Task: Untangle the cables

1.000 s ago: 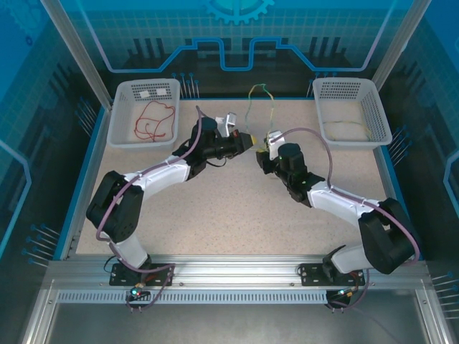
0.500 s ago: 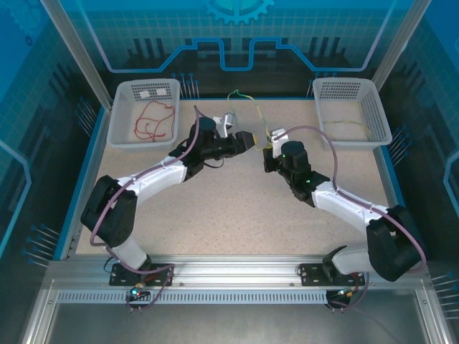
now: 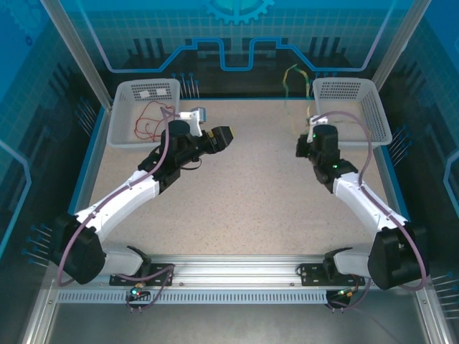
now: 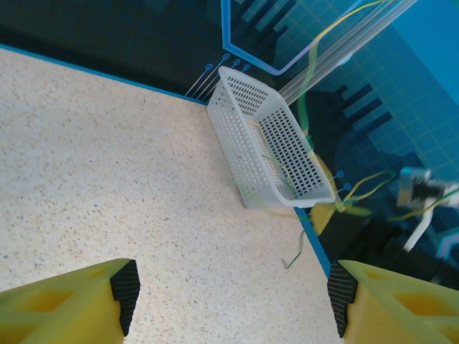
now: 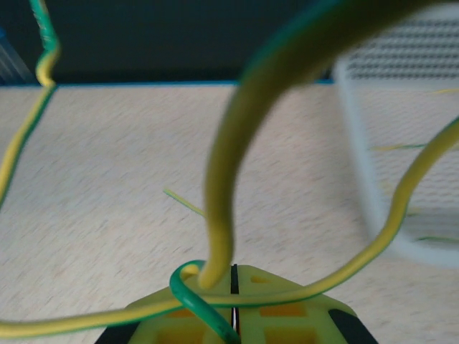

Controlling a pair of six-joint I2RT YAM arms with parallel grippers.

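From above: the right gripper is beside the right basket at the far right corner of the table, and the yellow-green cable goes up from it. Left wrist: the left gripper is wide open, empty, far from the cable. Right wrist: the jaws are squeezed shut on the cable.

I see red cable coiled in left basket; yellow-green cable loops upward beside right basket.

Right hand carried yellow-green cable to right basket, left hand withdrawn leftward
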